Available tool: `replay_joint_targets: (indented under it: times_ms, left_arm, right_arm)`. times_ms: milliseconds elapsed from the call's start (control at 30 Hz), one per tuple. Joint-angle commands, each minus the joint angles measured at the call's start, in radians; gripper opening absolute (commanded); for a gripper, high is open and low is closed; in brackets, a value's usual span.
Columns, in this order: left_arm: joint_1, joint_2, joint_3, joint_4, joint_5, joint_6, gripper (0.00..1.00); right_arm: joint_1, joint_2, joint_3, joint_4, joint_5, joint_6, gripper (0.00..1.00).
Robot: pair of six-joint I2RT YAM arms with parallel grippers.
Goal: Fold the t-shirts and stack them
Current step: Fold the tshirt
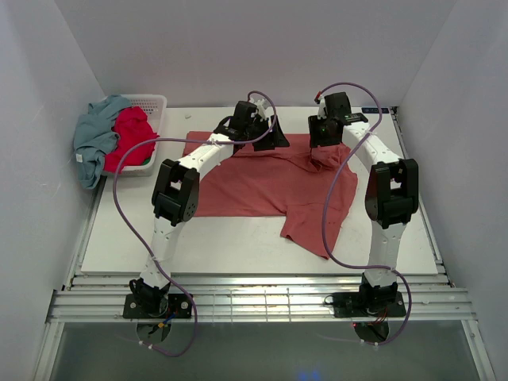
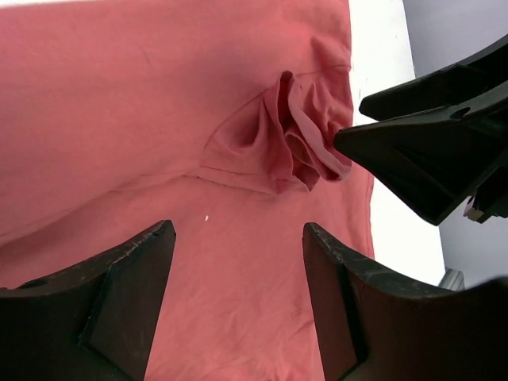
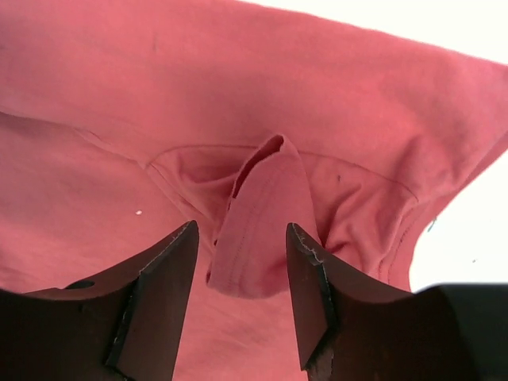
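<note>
Your salmon-red t-shirt [image 1: 262, 182] lies spread across the middle of the bench [image 1: 238, 246]. It is mostly flat on the left, and one rumpled flap runs out toward the near right. Both arms reach over it to its far edge.

Your right hand [image 3: 240, 230] is closing on the shirt. In the right wrist view a raised fold of hemmed fabric [image 3: 262, 222] stands between the two fingers and fills the gap. The left wrist view shows the same thing from the side, with the right hand's black fingertips still apart at a bunched knot of cloth [image 2: 298, 139] near the shirt's right margin. From above, that hand [image 1: 324, 151] sits at the far right part of the garment.

Your left hand [image 2: 236, 234] is released. Its fingers stand wide apart over smooth red fabric with nothing between them. From above it [image 1: 268, 136] hangs over the far edge of the shirt, just left of the right hand — near it, but not touching.

The other two shirts are in the white lattice basket [image 1: 155, 103] at the far left corner. The crimson t-shirt [image 1: 131, 135] is heaped inside, and the grey-blue t-shirt [image 1: 95, 135] is draped over the basket's left side, spilling beyond it.
</note>
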Motion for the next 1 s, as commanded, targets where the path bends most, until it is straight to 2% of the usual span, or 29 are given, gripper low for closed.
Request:
replay_joint_targets:
  times_ms: [0,300,400,433,533,800,967]
  left_arm:
    - [-0.009,-0.018,0.043,0.026,0.051,-0.019,0.76]
    - [-0.014,-0.009,0.031,0.027,0.054,-0.038,0.76]
    - [-0.019,0.005,0.042,0.029,0.061,-0.044,0.76]
    - [-0.020,0.009,0.045,0.029,0.062,-0.045,0.76]
    - [-0.035,0.035,0.075,0.027,0.067,-0.050,0.76]
    - [-0.133,0.184,0.299,0.040,0.113,-0.062,0.73]
    - [-0.172,0.244,0.318,0.100,0.143,-0.075,0.64]
  right_arm:
    - [0.020,-0.045,-0.016,-0.048,0.068,-0.013,0.53]
    - [0.057,-0.099,-0.097,-0.085,0.092,-0.013,0.44]
    - [0.063,-0.116,-0.114,-0.085,0.126,-0.013,0.30]
    - [0.063,-0.119,-0.117,-0.088,0.144,-0.013,0.20]
    - [0.065,-0.131,-0.120,-0.102,0.189,-0.013,0.08]
    - [0.068,-0.183,-0.133,-0.149,0.319,0.006,0.08]
    - [0.066,-0.183,-0.153,-0.163,0.399,0.016,0.08]
